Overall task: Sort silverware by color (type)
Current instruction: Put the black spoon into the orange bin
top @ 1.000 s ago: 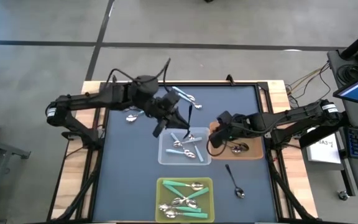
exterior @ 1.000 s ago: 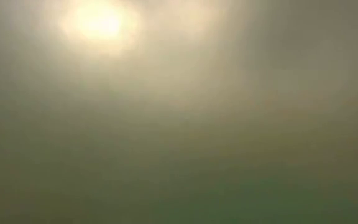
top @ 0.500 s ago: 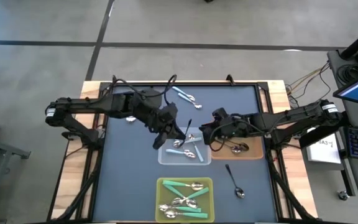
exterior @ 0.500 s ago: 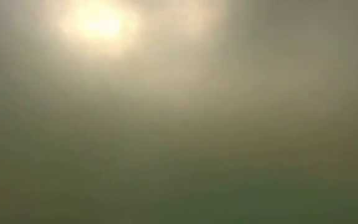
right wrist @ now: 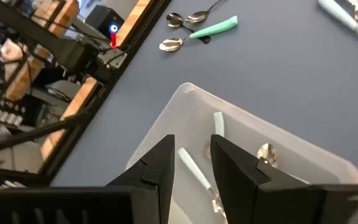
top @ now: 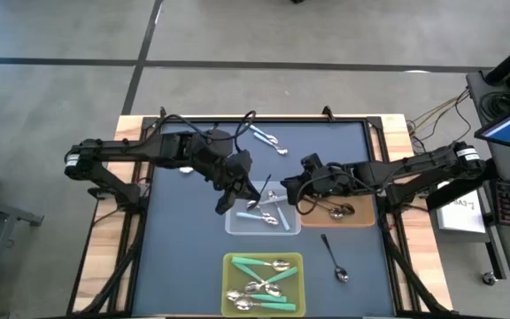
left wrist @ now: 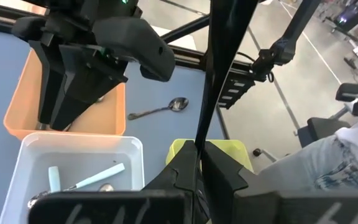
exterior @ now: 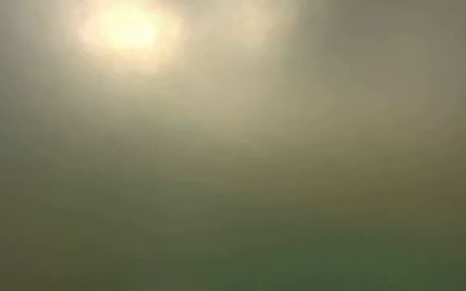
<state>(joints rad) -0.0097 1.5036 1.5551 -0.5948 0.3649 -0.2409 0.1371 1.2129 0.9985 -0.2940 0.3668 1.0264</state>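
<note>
Dark blue matting covered the surface [top: 175,248], with three bins toward its near half. The left end effector [left wrist: 199,152] was pinched tight on a thin black-handled spoon [left wrist: 215,81], holding it nearly upright above the clear plastic rectangular bin [top: 234,221]. In that bin lay a few light-blue-handled spoons [top: 257,215] with shiny metal bowls.

The right end effector [right wrist: 192,142] hung over the same bin's edge, on the side that met the brown rectangular bin [top: 366,217]. Its fingers stood a little apart with nothing between them. The brown bin held two dark-handled spoons [top: 336,211].

Nearer the front edge, the yellow-green rectangular bin [top: 228,275] carried several teal-green-handled spoons [top: 264,264]. A loose dark spoon [top: 335,257] lay on the surface between that bin and the brown one. Two more light-blue-handled spoons [top: 262,136] lay near the far edge. A teal-handled spoon [right wrist: 210,28] lay by the left edge beside two more metal spoons.

A white paper label [top: 457,206] lay off the surface on the right. Its writing was too small for me to read. The low view gave only a hazy glow.
</note>
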